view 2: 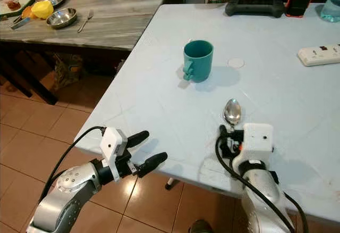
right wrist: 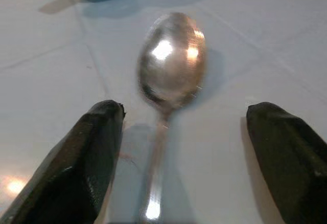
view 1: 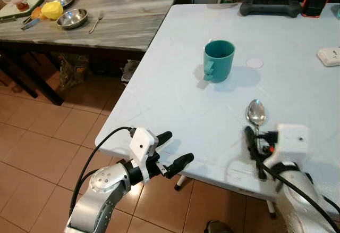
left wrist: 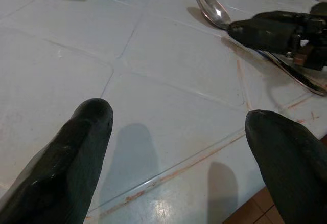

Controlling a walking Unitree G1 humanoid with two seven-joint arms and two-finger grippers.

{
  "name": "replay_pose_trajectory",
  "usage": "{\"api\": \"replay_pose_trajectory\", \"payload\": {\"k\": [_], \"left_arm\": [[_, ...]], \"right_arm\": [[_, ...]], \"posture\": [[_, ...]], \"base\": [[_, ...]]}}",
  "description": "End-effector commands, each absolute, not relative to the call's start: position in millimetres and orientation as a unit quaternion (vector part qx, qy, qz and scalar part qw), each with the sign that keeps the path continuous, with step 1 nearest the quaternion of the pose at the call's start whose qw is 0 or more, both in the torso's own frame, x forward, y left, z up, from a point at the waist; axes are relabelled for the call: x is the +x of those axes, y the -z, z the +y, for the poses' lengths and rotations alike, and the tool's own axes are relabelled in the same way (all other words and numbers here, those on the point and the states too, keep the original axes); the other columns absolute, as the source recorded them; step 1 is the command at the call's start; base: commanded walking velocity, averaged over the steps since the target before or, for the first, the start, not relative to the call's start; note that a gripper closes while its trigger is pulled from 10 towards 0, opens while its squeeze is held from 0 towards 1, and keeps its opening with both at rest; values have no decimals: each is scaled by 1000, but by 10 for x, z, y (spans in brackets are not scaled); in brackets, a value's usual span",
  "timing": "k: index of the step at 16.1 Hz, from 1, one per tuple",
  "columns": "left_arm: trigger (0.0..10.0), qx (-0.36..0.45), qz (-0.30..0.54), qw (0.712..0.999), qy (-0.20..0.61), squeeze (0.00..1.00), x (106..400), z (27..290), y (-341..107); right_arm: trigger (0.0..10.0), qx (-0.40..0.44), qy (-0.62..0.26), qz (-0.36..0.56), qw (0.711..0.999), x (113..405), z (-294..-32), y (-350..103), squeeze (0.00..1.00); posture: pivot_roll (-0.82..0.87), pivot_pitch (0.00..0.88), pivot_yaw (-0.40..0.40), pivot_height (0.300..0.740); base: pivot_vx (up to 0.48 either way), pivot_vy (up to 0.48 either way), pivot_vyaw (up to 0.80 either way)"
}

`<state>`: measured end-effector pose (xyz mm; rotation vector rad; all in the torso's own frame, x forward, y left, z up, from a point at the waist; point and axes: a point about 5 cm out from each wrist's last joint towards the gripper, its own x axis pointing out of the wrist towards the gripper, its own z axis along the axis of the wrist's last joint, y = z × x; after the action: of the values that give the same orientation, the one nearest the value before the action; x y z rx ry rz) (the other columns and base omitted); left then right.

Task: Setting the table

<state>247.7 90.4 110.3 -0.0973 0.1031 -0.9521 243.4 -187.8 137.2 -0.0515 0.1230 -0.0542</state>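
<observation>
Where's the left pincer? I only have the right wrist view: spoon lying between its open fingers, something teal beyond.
Observer: The left pincer is open and holds nothing, at the table's near left corner, apart from the spoon.
Operator: And the teal thing?
Observer: It's a teal mug, upright, handle toward the robot's left, farther in on the table.
Operator: Anything next to it?
Observer: A small white disc lies just to its right.

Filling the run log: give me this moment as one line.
task: table setting | right gripper: open, fingers either side of spoon on table | left gripper: open, at table edge | mug: upright
</observation>
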Motion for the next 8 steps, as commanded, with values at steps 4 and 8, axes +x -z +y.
{"api": "replay_pose_trajectory", "payload": {"k": [4, 8], "left_arm": [[10000, -42, 58, 889, 453, 0, 2443, 926, -1079], [10000, -47, 64, 886, 458, 0, 2420, 940, -1067]], "right_arm": [[0, -20, -10, 119, 993, 2462, -1706, -1237, 0], [0, -32, 13, 187, 982, 2357, -1843, -1108, 0]], "posture": [[-372, 154, 160, 740], [-370, 150, 152, 740]], "base": [[0, 0, 0], [0, 0, 0]]}}
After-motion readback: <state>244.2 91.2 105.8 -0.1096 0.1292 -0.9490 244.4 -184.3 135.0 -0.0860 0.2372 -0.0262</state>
